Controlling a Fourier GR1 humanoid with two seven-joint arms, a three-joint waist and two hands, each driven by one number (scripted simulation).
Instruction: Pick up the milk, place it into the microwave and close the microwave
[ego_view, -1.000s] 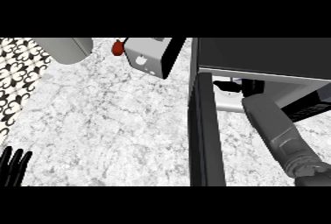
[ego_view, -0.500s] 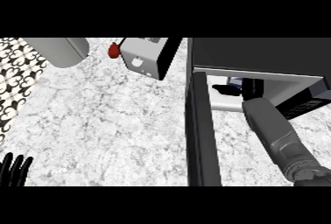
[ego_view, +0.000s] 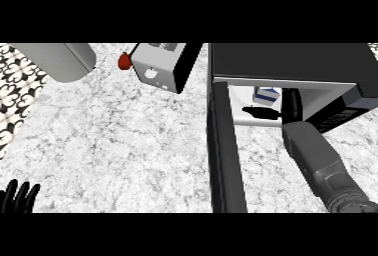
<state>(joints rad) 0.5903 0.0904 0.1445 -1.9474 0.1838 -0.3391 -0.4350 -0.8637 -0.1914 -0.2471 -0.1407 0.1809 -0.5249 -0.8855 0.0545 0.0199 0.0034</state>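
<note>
Lying on its side inside the microwave (ego_view: 295, 62), the milk carton (ego_view: 266, 95) is looking light, stiff-walled and easily shifted, best gripped across its flat sides. Beside it, the right robot hand (ego_view: 289, 106) is reaching in, its grip impossible to tell; the left robot hand (ego_view: 19, 197) is resting relaxed at the surface's (ego_view: 111, 140) lower edge.

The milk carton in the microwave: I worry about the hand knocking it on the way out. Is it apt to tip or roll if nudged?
The milk carton looks boxy with flat faces, so rolling seems unlikely. It seems to lie on its side inside the microwave, so a nudge from the right hand beside it would more likely shift it than tip it. It likely slides easily on the smooth floor.
</note>
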